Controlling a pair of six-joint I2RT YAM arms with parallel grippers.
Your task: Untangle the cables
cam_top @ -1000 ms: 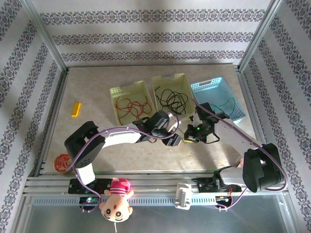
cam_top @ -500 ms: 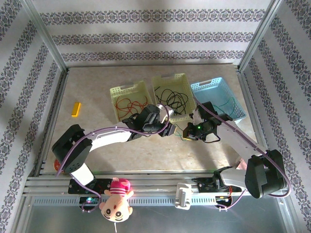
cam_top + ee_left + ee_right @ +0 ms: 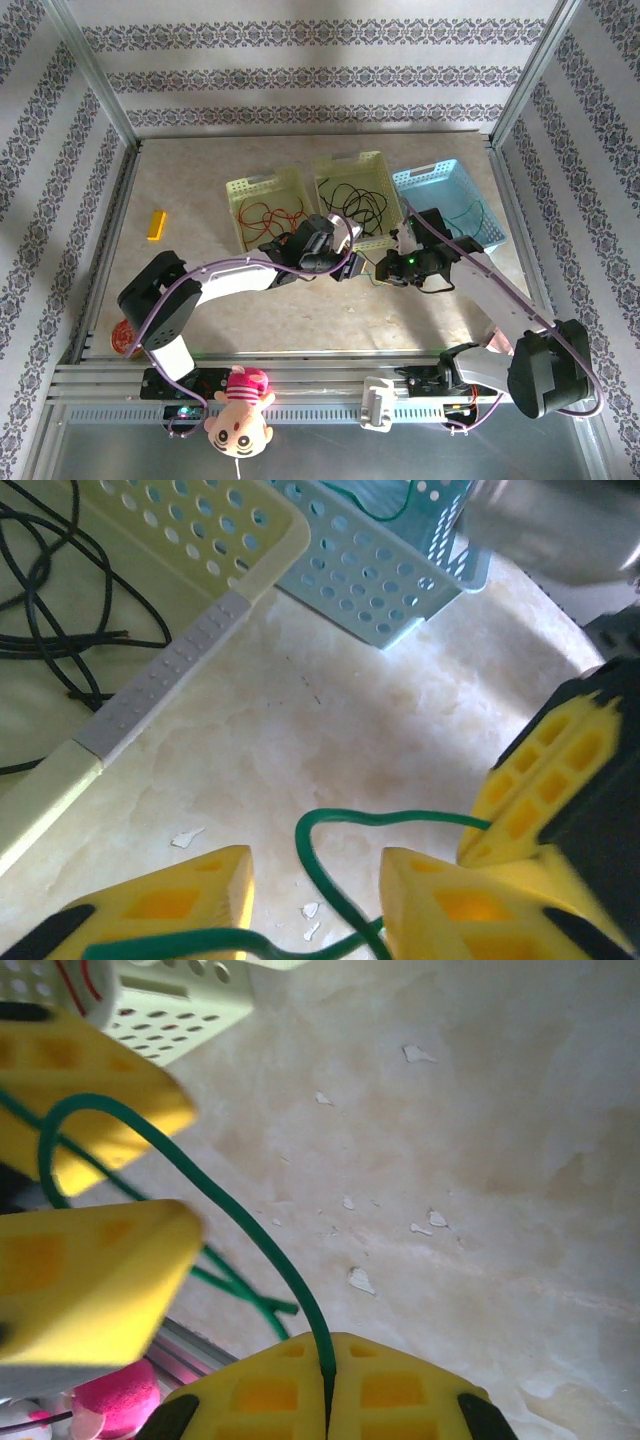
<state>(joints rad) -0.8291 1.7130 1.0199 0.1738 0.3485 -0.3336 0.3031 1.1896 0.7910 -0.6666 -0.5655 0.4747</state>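
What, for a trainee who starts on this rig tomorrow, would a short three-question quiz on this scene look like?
1. True or false: the right gripper has its jaws shut on the green cable.
2. Which cable lies in the middle basket? A) red B) black C) green
3. In one word: what colour is the small block lying on the table well to the left of that basket?

Key
1. True: the strand is pinched between the pads.
2. B: the black cable.
3. Yellow.
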